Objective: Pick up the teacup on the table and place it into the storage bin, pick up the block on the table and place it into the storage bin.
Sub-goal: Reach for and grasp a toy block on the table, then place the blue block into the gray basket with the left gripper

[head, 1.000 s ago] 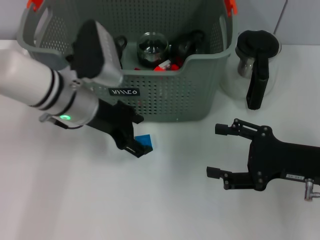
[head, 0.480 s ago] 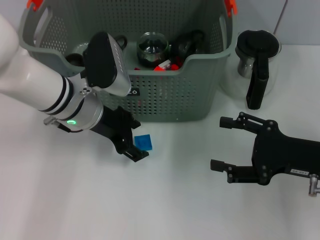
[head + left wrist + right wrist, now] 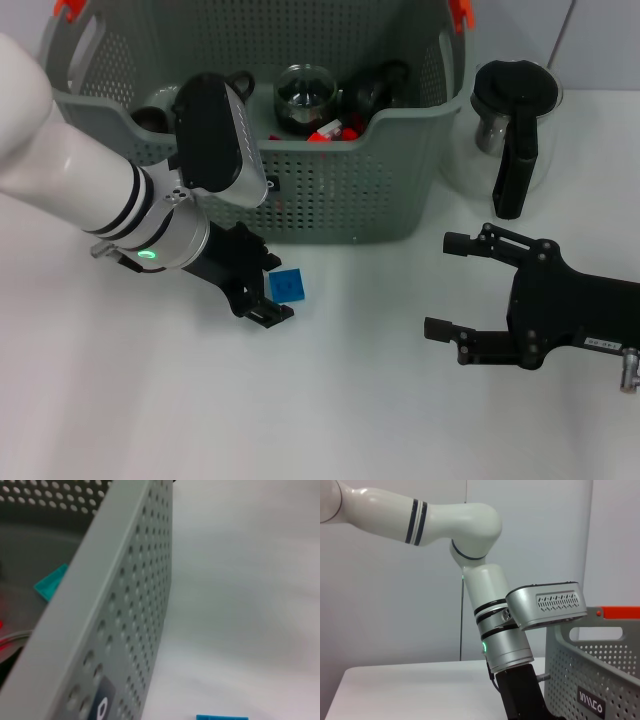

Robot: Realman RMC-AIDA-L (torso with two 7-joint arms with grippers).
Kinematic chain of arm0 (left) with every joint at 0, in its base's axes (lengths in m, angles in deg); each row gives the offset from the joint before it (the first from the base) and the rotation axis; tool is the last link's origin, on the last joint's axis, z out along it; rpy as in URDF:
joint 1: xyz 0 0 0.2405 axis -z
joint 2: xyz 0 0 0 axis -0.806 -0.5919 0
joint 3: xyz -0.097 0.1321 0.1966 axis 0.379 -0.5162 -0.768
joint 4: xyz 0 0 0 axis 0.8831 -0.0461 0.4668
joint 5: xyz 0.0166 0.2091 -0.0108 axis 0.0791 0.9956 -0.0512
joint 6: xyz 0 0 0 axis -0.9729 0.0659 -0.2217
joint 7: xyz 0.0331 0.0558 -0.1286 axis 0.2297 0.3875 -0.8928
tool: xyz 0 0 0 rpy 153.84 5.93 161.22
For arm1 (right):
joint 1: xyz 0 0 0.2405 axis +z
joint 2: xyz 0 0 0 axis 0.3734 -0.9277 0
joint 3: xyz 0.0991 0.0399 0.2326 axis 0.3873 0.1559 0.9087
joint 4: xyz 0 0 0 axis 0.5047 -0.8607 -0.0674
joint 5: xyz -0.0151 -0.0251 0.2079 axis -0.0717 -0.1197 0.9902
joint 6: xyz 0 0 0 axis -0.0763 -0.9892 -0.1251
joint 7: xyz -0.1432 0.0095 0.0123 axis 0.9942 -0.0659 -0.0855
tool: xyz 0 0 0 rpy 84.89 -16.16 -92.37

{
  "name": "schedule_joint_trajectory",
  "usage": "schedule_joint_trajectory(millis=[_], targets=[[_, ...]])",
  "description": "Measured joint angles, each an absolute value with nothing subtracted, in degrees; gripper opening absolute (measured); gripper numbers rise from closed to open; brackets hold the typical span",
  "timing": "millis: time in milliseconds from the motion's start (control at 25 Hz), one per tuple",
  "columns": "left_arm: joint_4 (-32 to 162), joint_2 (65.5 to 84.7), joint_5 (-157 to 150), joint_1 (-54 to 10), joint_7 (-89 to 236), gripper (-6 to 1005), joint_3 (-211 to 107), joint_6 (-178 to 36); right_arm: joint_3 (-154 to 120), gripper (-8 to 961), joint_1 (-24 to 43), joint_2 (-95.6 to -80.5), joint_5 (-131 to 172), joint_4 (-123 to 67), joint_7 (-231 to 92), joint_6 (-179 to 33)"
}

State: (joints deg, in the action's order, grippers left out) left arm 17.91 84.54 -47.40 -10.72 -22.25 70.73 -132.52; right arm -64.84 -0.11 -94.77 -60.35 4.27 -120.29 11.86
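Block [image 3: 288, 285]: blue, flat on bench [image 3: 330, 400], just before bin [image 3: 330, 190]. Left hand [image 3: 262, 292]: fingers wide, straddling block. Right hand [image 3: 450, 285]: wide, empty, near bench's right edge.

The bin [image 3: 330, 200] is cut off by the top edge of the head view, so its far wall's top rim is not seen, and its label is largely covered by the left arm's camera housing. The things inside it are crowded and partly hidden by its wall. In the left wrist view the block [image 3: 222, 717] is cut off by the picture's edge, only a thin blue strip being shown. The left end effector [image 3: 262, 292] is seen dark against the block, and its fingers are still wide open. In the right wrist view the bin is cut off.
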Motion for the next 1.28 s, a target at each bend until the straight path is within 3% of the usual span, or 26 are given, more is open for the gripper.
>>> schedule_joint_trajectory(millis=[520, 840, 1080, 1280], targets=[[17.72, 84.67, -48.1, -10.47, -23.93, 620, 69.32, -131.86, -64.84, 944, -0.22, -94.77, -60.4, 4.18, -120.26, 11.86], [17.42, 84.46, -47.95, -10.23, -25.48, 396, 69.14, -131.84, -64.81, 944, -0.22, -94.77, -60.4, 4.17, -120.26, 11.86], [15.95, 84.44, -47.78, -10.6, -25.64, 396, 69.78, -133.83, -64.36, 945, -0.27, -94.77, -60.4, 4.17, -120.26, 11.89], [3.16, 83.59, -48.73, -13.51, -24.53, 396, 80.07, -151.89, -64.22, 945, -0.27, -94.77, -60.35, 4.17, -120.26, 12.9]])
